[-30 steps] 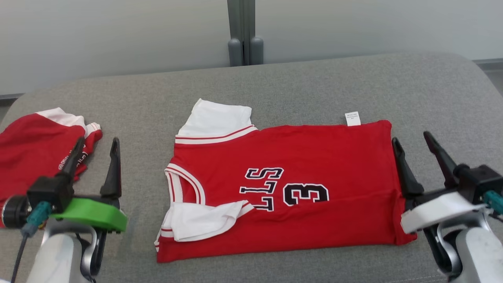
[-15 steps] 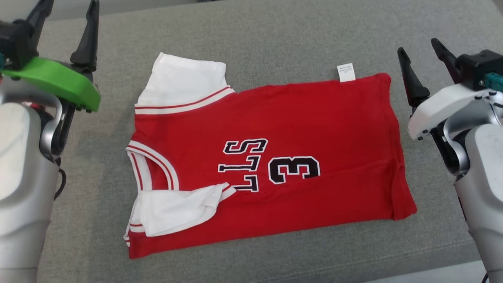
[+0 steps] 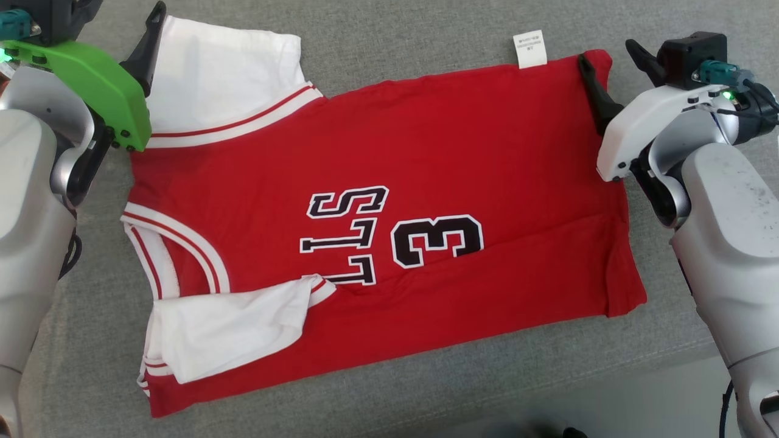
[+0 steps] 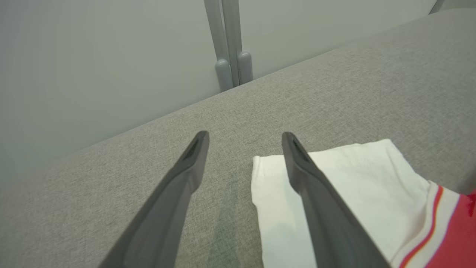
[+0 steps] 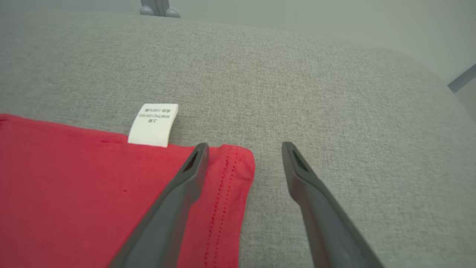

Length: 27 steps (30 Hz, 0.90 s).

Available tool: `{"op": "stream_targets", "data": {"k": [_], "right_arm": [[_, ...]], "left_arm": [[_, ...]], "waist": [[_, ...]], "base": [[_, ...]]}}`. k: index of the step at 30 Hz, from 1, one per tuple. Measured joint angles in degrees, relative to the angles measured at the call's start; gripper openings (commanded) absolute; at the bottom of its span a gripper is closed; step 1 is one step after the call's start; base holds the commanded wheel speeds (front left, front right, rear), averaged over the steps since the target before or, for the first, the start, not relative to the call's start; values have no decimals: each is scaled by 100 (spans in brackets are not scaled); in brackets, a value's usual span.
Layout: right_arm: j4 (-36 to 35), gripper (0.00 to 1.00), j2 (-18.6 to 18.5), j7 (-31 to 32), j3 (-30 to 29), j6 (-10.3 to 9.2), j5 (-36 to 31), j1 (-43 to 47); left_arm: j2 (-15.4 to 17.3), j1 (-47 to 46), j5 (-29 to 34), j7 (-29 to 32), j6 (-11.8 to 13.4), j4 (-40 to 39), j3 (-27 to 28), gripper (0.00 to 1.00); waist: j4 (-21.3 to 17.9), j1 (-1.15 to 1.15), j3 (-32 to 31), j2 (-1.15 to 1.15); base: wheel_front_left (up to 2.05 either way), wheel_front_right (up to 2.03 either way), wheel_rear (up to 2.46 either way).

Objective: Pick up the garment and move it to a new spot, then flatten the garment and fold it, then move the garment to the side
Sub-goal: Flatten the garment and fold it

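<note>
Head camera has dipped closer since a second ago, and both my arms have reached forward. The red jersey [image 3: 426,152] lies flat on the grey fabric cushion [image 3: 395,48]. My left gripper [image 4: 245,136] is spread, one finger over the far white sleeve [image 4: 353,175]. My right gripper [image 5: 245,147] is spread, straddling the far hem corner. Black print reads "3" and "LLS". The white care label [image 3: 529,48] has print too small to read.

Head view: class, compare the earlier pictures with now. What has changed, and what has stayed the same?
The camera has tipped down and closer. Both arms reached forward: the left gripper now straddles the edge of the white sleeve, the right gripper the far hem corner of the jersey, beside the label. Nothing is gripped; both stay open. The jersey lies unmoved.
</note>
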Motion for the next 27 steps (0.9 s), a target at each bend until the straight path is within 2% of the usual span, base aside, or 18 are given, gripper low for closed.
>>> {"op": "stream_targets", "data": {"k": [11,18,19,20,21,27], "right_arm": [[624,100,293,-320,526,0,342,-546],[896,100,350,-380,806,0,613,-750],[917,72,361,-359,824,0,700,-754],[929,36,365,-359,831,0,789,-757],[939,0,357,-359,845,0,845,-759],[1007,0,197,-587,932,1,946,-775]], "left_arm": [[257,-424,-902,283,0,657,-824,100],[248,-625,-1318,250,0,982,-1141,100],[237,-637,-1388,254,0,999,-1201,42],[229,-655,-1421,252,1,982,-1295,0],[229,-660,-1454,245,2,970,-1352,0],[198,-744,-1777,-210,-4,917,-1480,0]], "waist": [[-310,0,395,0],[-418,0,454,0],[-421,0,446,0],[-419,0,437,0],[-412,0,430,0],[-291,0,356,0]], "base": [[0,0,0],[0,0,0],[0,0,0],[0,0,0],[0,0,0],[0,0,0]]}}
